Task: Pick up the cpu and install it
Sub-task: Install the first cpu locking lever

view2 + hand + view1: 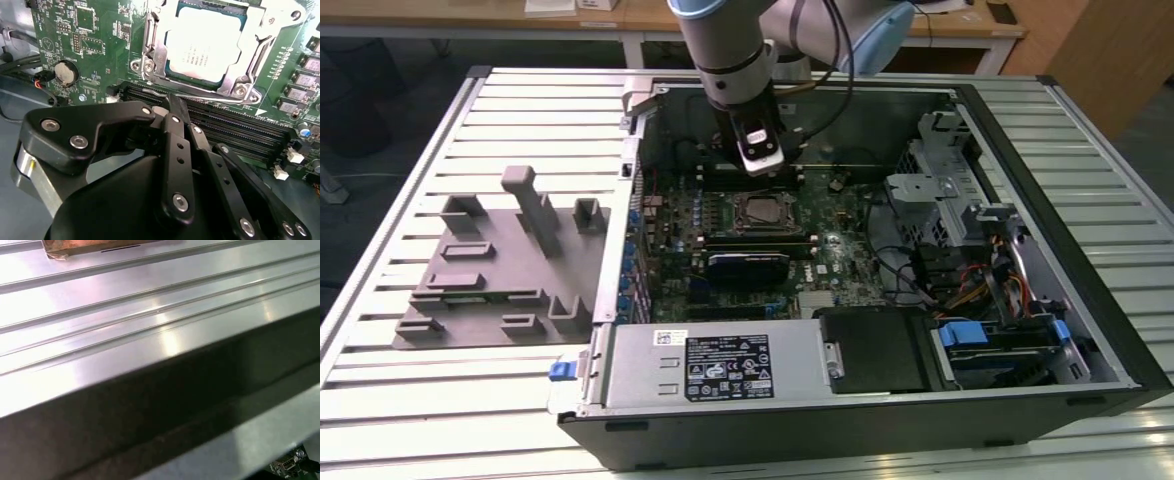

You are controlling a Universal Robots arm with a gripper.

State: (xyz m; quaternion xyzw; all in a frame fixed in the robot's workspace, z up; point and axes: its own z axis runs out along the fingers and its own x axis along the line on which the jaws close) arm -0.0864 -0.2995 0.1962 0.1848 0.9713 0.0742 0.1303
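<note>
The cpu (205, 44), a flat square chip with a silver-grey top, lies in the motherboard socket (761, 212) with the metal bracket (150, 55) framing it. My gripper (763, 170) hangs inside the open computer case, just behind the socket in the exterior view. In the second wrist view my gripper (170, 102) has its black fingers drawn together with nothing between them. It sits over the dark memory slots (235, 127) beside the socket, apart from the cpu.
A silver power supply box (720, 365) fills the case's near side. A drive cage with blue tabs (987, 335) and loose cables (947, 270) sit on the exterior view's right. A grey fixture plate (494, 270) lies on the slatted table (150, 305).
</note>
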